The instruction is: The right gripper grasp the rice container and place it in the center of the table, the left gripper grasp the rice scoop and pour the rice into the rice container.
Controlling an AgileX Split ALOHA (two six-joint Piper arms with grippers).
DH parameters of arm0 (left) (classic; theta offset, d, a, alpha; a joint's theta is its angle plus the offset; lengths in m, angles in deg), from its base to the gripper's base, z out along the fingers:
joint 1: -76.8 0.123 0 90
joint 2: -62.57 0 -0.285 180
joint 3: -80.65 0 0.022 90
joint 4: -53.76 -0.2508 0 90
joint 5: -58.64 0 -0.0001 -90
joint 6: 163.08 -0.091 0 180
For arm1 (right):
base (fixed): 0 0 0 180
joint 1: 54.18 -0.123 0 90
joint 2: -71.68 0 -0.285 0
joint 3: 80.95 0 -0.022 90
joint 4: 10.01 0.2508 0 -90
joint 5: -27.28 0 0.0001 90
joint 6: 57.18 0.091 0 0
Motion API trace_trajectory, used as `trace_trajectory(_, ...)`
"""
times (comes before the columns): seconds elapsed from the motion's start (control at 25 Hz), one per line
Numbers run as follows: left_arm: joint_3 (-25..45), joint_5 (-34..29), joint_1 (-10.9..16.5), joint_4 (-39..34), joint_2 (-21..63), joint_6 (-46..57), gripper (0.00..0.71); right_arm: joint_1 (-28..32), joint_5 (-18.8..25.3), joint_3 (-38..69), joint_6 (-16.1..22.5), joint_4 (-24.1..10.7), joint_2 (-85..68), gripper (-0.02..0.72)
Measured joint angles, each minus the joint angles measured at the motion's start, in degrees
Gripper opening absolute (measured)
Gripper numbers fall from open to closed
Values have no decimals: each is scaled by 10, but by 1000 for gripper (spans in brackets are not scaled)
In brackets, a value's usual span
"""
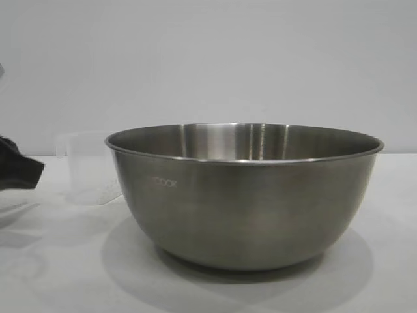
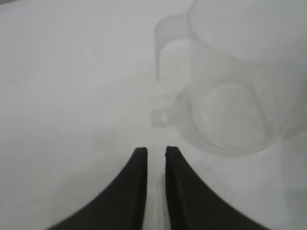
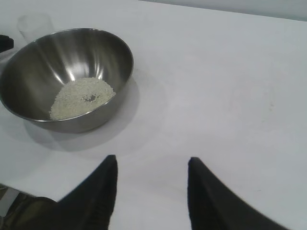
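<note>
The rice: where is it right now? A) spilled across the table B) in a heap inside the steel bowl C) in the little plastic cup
B: the right wrist view shows the rice heaped on the bottom of the steel bowl.

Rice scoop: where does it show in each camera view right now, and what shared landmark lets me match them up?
Exterior view: the rice scoop stands upright on the table, behind the rice container's left side.
Left wrist view: the scoop fills the upper right, beyond the left end effector.
Right wrist view: faint at the top left, beyond the container.
Shared landmark: the scoop itself; the container shows in two views.
</note>
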Motion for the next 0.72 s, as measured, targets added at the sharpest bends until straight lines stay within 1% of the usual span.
trace_trajectory(0.08,2,0,0,27,23,42,103,0,0,0,0,0,0,287)
trace_trajectory(0.16,2,0,0,73,37,71,103,0,0,0,0,0,0,287)
trace_trajectory(0.2,4,0,5,80,43,77,103,0,0,0,0,0,0,287)
trace_trajectory(0.24,5,0,16,74,46,87,103,0,0,0,0,0,0,287)
trace_trajectory(0.32,8,0,49,30,55,123,103,0,0,0,0,0,0,287)
trace_trajectory(0.4,11,0,94,-12,67,152,103,0,0,0,0,0,0,287)
trace_trajectory(0.44,12,0,116,-32,75,152,103,0,0,0,0,0,0,287)
trace_trajectory(0.52,14,-1,143,-61,102,140,103,0,0,0,0,-1,0,287)
trace_trajectory(0.56,15,-1,149,-72,121,136,103,0,0,0,0,-1,0,287)
trace_trajectory(0.64,17,-6,150,-94,176,127,103,0,0,0,0,-1,0,287)
trace_trajectory(0.68,17,-27,149,-104,205,118,103,0,0,0,0,-1,0,287)
trace_trajectory(0.72,17,-64,146,-109,244,110,103,0,0,0,0,-1,0,287)
